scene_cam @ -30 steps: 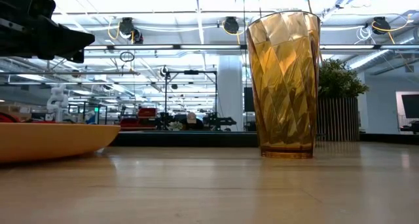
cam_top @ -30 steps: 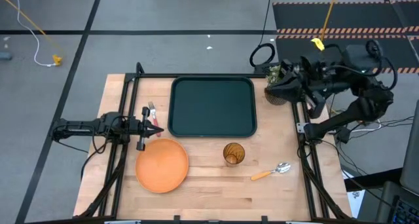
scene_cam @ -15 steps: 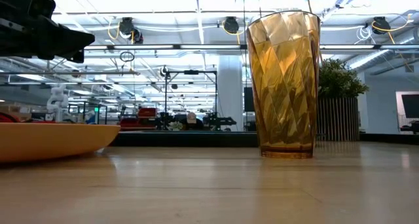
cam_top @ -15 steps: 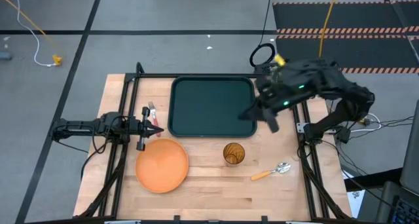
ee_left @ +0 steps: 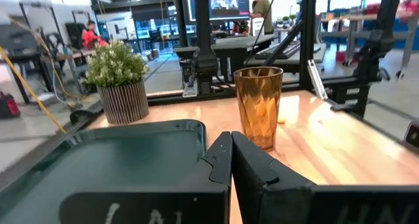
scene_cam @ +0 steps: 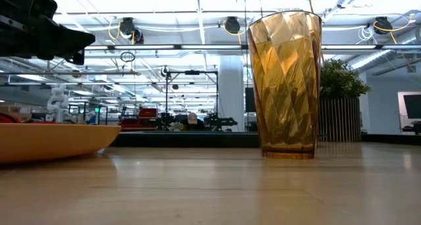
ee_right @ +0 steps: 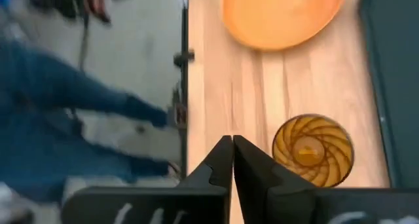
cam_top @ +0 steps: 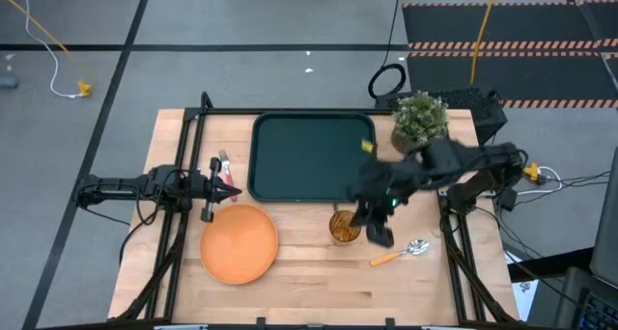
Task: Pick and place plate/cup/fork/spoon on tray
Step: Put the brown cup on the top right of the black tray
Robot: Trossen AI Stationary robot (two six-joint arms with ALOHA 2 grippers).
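The dark green tray (cam_top: pixel 314 156) lies at the table's far middle. The orange plate (cam_top: pixel 238 243) rests flat near the front left. The amber cup (cam_top: pixel 345 227) stands upright in front of the tray, and also shows in the right wrist view (ee_right: pixel 313 150). The spoon (cam_top: pixel 401 252) lies to its right. The fork (cam_top: pixel 224 164) lies left of the tray, beside my left gripper (cam_top: pixel 230 188), which is shut and empty (ee_left: pixel 230 152). My right gripper (cam_top: pixel 375 232) is shut and empty (ee_right: pixel 232 158). It hovers above the table just beside the cup, between cup and spoon.
A potted green plant (cam_top: pixel 419 121) stands at the far right corner, right of the tray. The black frame rails (cam_top: pixel 183 166) run along the table's left and right sides. Bare wood lies in front of the plate and cup.
My right gripper has swung from over the plant at the far right corner, across the tray's right edge, toward the near edge and down to the cup. The plant now shows uncovered. The cup, plate, spoon and fork have stayed put.
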